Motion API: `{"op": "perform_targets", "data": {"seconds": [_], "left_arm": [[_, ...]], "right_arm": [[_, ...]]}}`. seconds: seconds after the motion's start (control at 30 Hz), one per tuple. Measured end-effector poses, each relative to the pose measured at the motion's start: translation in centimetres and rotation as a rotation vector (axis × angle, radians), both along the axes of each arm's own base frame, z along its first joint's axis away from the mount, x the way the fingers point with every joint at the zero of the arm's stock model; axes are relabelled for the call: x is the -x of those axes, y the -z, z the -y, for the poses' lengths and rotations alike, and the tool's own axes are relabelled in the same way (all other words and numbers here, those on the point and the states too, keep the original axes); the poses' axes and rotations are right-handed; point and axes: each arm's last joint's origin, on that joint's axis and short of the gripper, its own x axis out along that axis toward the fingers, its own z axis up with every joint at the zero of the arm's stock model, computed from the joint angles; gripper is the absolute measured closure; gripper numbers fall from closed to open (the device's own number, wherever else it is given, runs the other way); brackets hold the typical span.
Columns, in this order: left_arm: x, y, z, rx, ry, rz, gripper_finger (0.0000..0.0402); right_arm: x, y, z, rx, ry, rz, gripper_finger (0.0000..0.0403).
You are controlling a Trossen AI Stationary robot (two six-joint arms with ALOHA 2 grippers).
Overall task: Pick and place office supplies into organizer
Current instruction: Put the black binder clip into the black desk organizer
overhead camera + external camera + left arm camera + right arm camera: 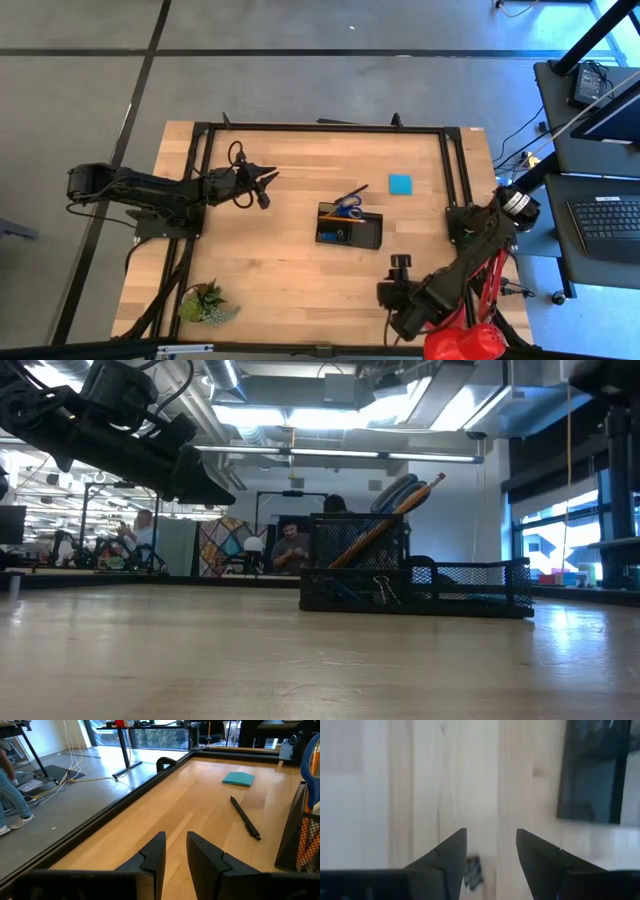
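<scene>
The black mesh organizer (pixel 352 227) stands at mid-table, and it also shows in the low view (pixel 470 588). Blue-handled scissors (pixel 348 207) and an orange pencil (pixel 385 532) stick up out of its tall compartment. A black pen (pixel 245 817) lies on the wood beside the organizer. The blue note pad (pixel 400 184) lies farther toward the right. My left gripper (pixel 262 184) hovers open left of the organizer, with a narrow gap in its wrist view (pixel 175 851). My right gripper (pixel 490 852) is open above the table near the organizer's near right corner. A small black binder clip (pixel 474 872) lies on the wood by one finger.
A green plant (pixel 205 302) sits at the table's near left corner and a red lamp (pixel 465 342) at the near right edge. Black frame rails (pixel 320 127) run along the table's sides. People sit in the room beyond the table (pixel 290 545).
</scene>
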Motion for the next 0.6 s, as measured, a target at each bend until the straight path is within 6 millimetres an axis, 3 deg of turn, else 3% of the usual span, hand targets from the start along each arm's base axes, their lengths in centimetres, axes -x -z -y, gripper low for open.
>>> {"op": "perform_targets", "data": {"seconds": [0.33, 0.6], "left_arm": [[0.0, 0.0, 0.0, 0.0, 0.0, 0.0, 0.0329], [0.0, 0.0, 0.0, 0.0, 0.0, 0.0, 0.0329]], "right_arm": [[2.3, 3.5, 0.7, -0.089, 0.03, -0.228, 0.0228], [2.6, 4.0, 1.0, -0.063, 0.029, -0.228, 0.0228]]}}
